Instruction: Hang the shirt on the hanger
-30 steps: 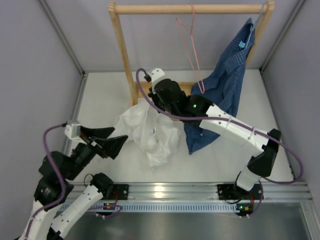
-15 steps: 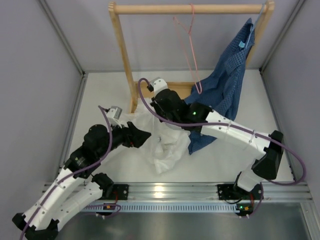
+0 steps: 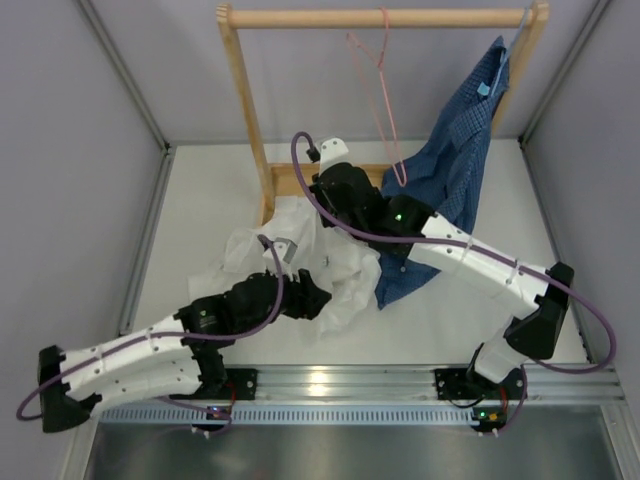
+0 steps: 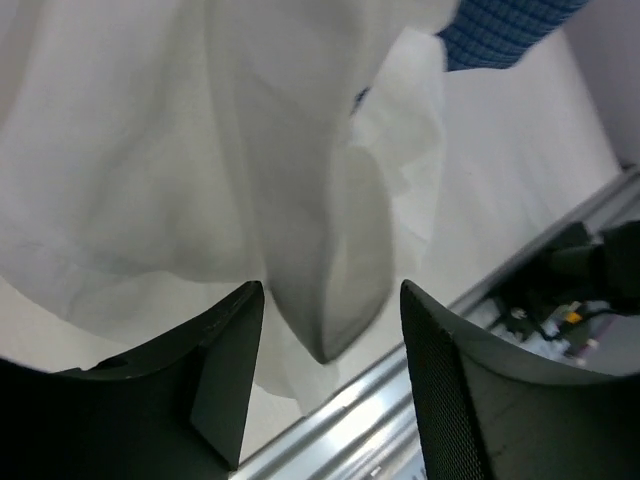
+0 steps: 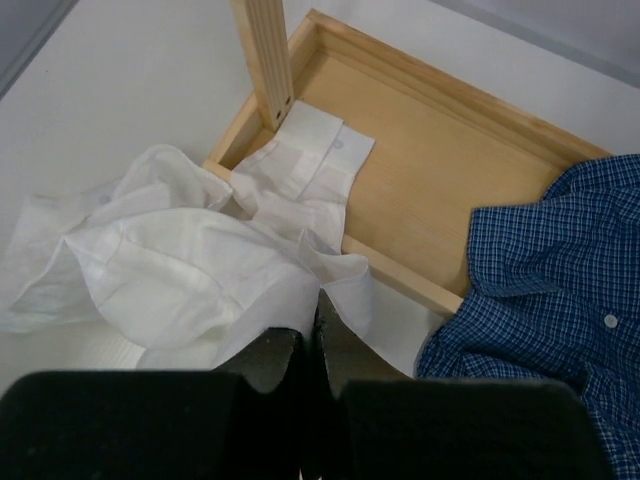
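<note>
left end effector point(image 4: 330, 300) parted, right end effector point(image 5: 308, 325) pinched shut

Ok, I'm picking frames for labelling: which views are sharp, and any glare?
Top external: sharp and evenly lit, one glare spot on the metal rail. Left wrist: the white shirt hangs close to the lens, soft and smeared. Right wrist: crisp on the wooden base; only the right gripper is dark and blurred.
</note>
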`<state>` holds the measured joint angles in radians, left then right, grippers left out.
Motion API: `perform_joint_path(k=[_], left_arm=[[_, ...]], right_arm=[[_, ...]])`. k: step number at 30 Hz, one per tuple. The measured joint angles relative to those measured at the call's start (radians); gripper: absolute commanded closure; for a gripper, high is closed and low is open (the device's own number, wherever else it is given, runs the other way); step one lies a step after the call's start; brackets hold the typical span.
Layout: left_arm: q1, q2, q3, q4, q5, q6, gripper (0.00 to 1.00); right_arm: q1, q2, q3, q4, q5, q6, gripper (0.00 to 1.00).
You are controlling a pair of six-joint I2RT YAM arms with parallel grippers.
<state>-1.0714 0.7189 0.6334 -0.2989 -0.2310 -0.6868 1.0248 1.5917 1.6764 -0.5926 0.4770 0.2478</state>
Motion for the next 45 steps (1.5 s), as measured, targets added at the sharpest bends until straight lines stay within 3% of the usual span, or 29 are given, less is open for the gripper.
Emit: perform_joint_path(k=[3,4,5,6,9,13,15,18,21,23,26,30,34,37,41,45], left_arm=[[-0.058,0.137,0.0,0.006,-0.167,-0.055,0.56],[-0.061,0.168,0.0,0.006,-0.209,-0.067,0.83],[-0.061,0.195,0.001,0.008,-0.248,-0.083,0.98],[-0.061,0.212,0.004,0.002,-0.281,-0.083,1.0],[-0.063,0.237,0.074,-0.086,-0.36,-0.076,1.0],[-0.063,0.183,0.297,-0.233,-0.451,0.001,1.0],[-0.063,0.149,0.487,-0.329,-0.474,0.082,1.0],[-0.063,0.177,0.904,-0.427,-0.464,0.23,1.0],[-0.066,0.279,1.364,-0.522,-0.38,0.389,1.0],[-0.068,0.36,1.62,-0.585,-0.28,0.48,1.0],[-0.066,0.446,1.802,-0.626,-0.154,0.57,1.0],[-0.051,0.449,1.727,-0.627,-0.047,0.665,1.0],[-0.049,0.385,1.522,-0.637,-0.05,0.703,1.0],[-0.05,0.347,1.389,-0.642,-0.267,0.69,1.0],[-0.05,0.29,1.239,-0.645,-0.612,0.631,1.0],[-0.053,0.226,1.067,-0.639,-0.715,0.512,1.0]], right_arm=[[0.0,-0.001,0.005,0.002,-0.003,0.004,1.0],[0.0,-0.002,0.004,0.002,-0.006,0.006,1.0],[0.0,-0.005,-0.001,0.007,-0.01,0.007,1.0],[0.0,-0.013,-0.012,0.009,-0.013,0.008,1.0],[0.0,-0.054,-0.051,0.011,-0.026,0.002,1.0],[0.005,-0.145,-0.082,0.02,-0.088,-0.027,1.0],[0.018,-0.207,-0.085,0.033,-0.124,-0.046,1.0],[0.074,-0.309,-0.074,0.062,-0.149,-0.09,1.0],[0.218,-0.36,0.007,0.131,-0.148,-0.147,1.0],[0.382,-0.365,0.079,0.212,-0.102,-0.21,1.0],[0.605,-0.385,0.091,0.32,0.042,-0.322,1.0],[0.804,-0.388,0.019,0.485,0.346,-0.514,1.0],[0.846,-0.33,-0.03,0.6,0.574,-0.621,1.0],[0.829,-0.3,-0.093,0.627,0.703,-0.635,1.0],[0.756,-0.288,-0.138,0.52,0.781,-0.497,1.0],[0.63,-0.298,-0.2,0.403,0.741,-0.265,1.0]])
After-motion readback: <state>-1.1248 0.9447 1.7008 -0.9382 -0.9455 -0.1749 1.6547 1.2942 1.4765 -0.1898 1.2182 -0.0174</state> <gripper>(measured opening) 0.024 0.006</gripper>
